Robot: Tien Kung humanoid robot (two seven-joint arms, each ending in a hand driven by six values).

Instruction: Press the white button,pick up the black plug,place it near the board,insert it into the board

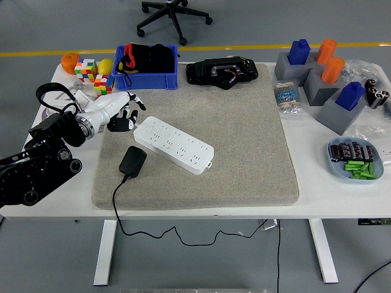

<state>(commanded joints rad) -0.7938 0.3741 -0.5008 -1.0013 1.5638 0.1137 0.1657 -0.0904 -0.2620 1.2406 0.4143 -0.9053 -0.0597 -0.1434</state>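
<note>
On the mat, one white board (pixel 173 145), one black plug (pixel 132 161); left hand (pixel 117 110) fingers curled.

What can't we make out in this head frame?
- White button on the power strip: too small to pick out.
- Left hand: whether its fingertips touch the strip is unclear at this size.
- Black plug: prongs face down, hidden by its body.
- Right arm: out of frame.
</note>
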